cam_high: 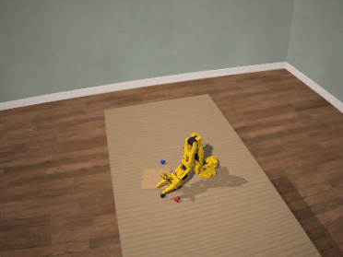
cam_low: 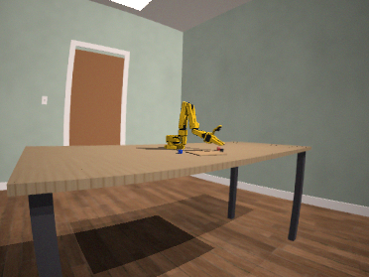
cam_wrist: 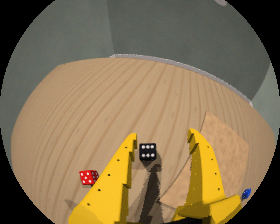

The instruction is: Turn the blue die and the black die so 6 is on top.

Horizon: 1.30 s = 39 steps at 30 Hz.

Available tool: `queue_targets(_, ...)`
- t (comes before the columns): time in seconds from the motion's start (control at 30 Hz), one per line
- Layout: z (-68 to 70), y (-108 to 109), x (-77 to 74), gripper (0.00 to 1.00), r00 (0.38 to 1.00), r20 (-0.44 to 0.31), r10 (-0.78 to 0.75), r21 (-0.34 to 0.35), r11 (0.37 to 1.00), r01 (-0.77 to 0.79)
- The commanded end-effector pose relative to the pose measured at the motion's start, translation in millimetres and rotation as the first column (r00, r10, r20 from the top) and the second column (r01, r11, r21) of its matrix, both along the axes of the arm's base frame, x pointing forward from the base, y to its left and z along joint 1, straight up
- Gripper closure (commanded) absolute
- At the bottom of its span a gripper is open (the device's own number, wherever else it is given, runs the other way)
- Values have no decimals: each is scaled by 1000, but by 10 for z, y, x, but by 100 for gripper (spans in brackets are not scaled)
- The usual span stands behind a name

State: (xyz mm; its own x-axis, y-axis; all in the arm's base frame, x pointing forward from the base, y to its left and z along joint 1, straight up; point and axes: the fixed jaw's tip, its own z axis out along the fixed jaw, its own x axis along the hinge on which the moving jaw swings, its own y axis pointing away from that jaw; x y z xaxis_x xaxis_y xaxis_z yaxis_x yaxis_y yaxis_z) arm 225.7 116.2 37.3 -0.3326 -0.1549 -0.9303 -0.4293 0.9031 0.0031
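Note:
The black die [cam_wrist: 148, 152] [cam_high: 161, 195] lies on the table top between my fingertips, close to the left finger, with a gap to the right finger. The face turned to the wrist camera shows six pips. My gripper [cam_wrist: 163, 137] [cam_high: 161, 191] [cam_low: 220, 136] is open and low over the table. The tan mat [cam_high: 148, 180] [cam_wrist: 220, 136] lies to the right of the fingers; the black die is off it. The blue die [cam_high: 162, 161] [cam_wrist: 246, 193] [cam_low: 181, 151] lies off the mat on its far side. The red die [cam_high: 177, 199] [cam_wrist: 88, 177] lies on the table to the left of the fingers.
The arm's yellow base [cam_high: 207, 167] [cam_low: 175, 141] stands on the long wooden table [cam_high: 138, 121] [cam_low: 99, 165], behind the mat. The table's edges are far from the dice.

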Motion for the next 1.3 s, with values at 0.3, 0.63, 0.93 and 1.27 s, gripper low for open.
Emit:
queue_targets(0.3,336,-18,-8,73,1000,14,-3,1,1000,3)
queue_targets(0.63,344,-20,-11,73,1000,14,-3,1,1000,3)
queue_targets(0.93,344,-20,-11,73,1000,14,-3,1,1000,3)
queue_targets(1.27,409,-14,1,73,999,40,-4,13,1000,3)
